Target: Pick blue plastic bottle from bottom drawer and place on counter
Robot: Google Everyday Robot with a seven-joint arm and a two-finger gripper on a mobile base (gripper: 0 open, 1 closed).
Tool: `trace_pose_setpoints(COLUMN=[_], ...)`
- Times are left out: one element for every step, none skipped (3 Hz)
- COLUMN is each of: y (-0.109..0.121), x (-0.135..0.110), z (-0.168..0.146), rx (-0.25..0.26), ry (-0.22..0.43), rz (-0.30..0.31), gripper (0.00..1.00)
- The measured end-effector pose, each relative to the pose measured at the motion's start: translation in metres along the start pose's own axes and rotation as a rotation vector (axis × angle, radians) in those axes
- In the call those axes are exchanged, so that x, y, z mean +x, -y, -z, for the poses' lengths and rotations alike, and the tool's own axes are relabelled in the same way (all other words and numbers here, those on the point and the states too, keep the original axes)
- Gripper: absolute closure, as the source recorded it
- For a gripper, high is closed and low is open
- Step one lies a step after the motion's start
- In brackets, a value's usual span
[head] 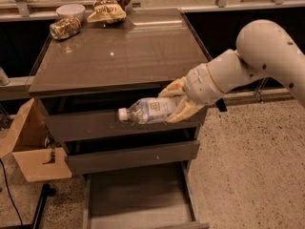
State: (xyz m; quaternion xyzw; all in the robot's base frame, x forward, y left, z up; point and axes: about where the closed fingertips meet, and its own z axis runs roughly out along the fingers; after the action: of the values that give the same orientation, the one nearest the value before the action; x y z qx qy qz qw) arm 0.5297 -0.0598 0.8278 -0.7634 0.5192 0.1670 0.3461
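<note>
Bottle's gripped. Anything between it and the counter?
Only the front lip of the counter: the gripper holds the blue plastic bottle sideways just below it, before the top drawer front, so it must clear that lip. Can, bowl and snack bag sit at its far left.

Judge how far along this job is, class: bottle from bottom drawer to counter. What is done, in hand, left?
Done: the blue plastic bottle is out of the bottom drawer, which stands open. In hand: the gripper has its fingers closed on the bottle, held sideways with its cap pointing left, in front of the upper drawers, below the counter. Left: raise it over the edge and set it down there.
</note>
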Motion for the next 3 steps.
trace_pose_setpoints(y=[0.021,0.058,0.102], x=[-0.027,-0.056,-0.07], z=[0.02,0.047,0.06], rx=[-0.014,-0.004,0.03], ry=[0.003,-0.004,0.024], rz=[0.035,0.071,0.084], gripper=[1.0,1.0,1.0])
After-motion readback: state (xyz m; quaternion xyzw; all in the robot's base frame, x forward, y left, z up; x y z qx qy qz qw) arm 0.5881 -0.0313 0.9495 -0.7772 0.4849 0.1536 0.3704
